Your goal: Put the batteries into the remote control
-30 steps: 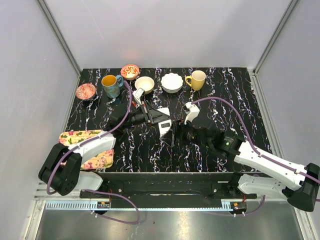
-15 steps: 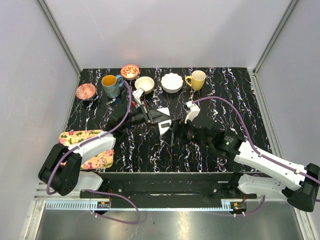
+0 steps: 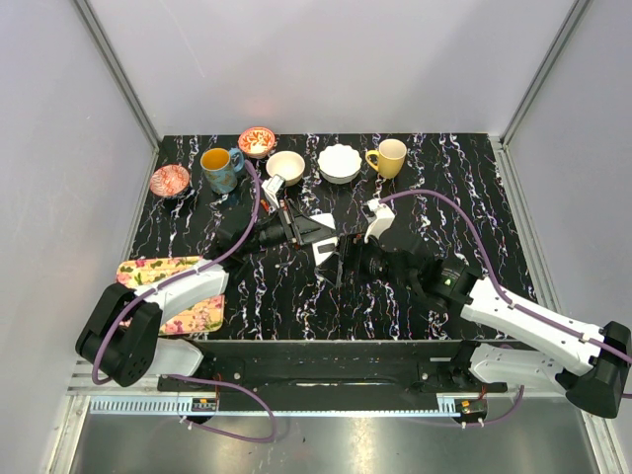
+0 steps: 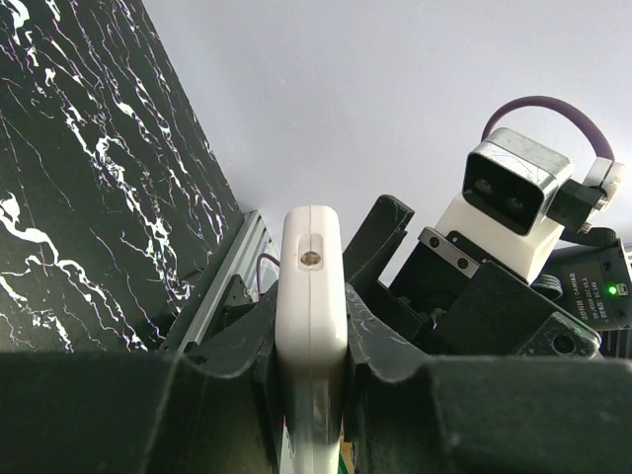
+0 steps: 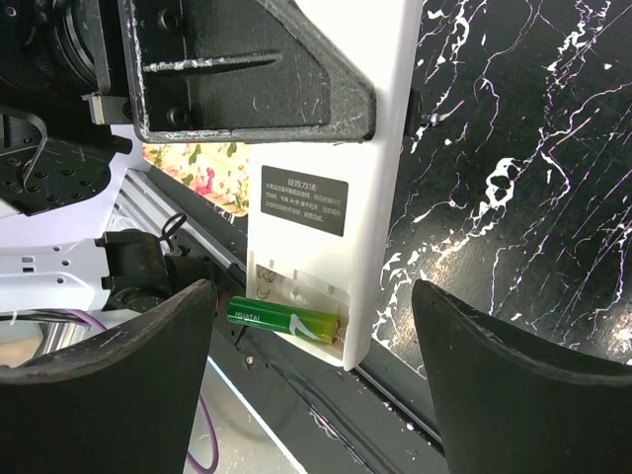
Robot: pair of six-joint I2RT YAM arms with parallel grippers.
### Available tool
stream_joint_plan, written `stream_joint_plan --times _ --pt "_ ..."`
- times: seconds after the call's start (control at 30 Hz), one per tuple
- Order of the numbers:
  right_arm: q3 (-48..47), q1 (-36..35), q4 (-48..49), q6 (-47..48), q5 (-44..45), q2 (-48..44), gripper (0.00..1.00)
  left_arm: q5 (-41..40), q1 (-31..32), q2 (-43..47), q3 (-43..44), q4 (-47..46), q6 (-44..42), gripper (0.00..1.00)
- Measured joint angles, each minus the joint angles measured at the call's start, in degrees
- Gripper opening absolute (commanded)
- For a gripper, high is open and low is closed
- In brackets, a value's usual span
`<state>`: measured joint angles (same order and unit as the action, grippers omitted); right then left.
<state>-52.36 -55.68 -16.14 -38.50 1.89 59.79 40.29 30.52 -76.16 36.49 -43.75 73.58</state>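
My left gripper (image 4: 312,331) is shut on the white remote control (image 4: 312,286), holding it edge-up above the table. In the top view the remote control (image 3: 324,249) hangs mid-table between both arms. The right wrist view shows the remote control's (image 5: 331,188) back with the battery bay uncovered. One green battery (image 5: 288,319) lies askew in the lower slot. Its right end is at the spring and its left end juts past the remote's edge. My right gripper (image 5: 314,301) is open, a finger on either side of the bay, touching nothing.
Along the back edge stand a red patterned dish (image 3: 169,180), a blue mug (image 3: 219,168), a red bowl (image 3: 257,140), a cream bowl (image 3: 286,166), a white scalloped bowl (image 3: 339,163) and a yellow mug (image 3: 388,156). A floral plate (image 3: 183,291) lies front left.
My right gripper has edged slightly left toward the remote. The left arm and the remote have stayed put.
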Motion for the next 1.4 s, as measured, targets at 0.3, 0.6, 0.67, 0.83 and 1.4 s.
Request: stream_joint_plan --times 0.3,0.6,0.67,0.83,1.4 --pt "0.0 0.0 0.0 0.0 -0.1 0.0 0.77 0.0 0.0 0.0 0.0 0.0 0.0 0.0" --pt "0.0 0.2 0.0 0.0 -1.1 0.0 0.66 0.0 0.0 0.0 0.0 0.0 0.0 0.0" --pt "0.0 0.2 0.0 0.0 -1.3 0.0 0.63 0.0 0.0 0.0 0.0 0.1 0.0 0.0" --pt "0.0 0.2 0.0 -0.1 -1.6 0.0 0.59 -0.2 0.0 0.0 0.0 0.3 -0.1 0.0" --pt "0.2 1.0 0.3 -0.8 -1.5 -0.3 0.45 -1.2 0.0 0.8 0.0 0.1 -0.2 0.0"
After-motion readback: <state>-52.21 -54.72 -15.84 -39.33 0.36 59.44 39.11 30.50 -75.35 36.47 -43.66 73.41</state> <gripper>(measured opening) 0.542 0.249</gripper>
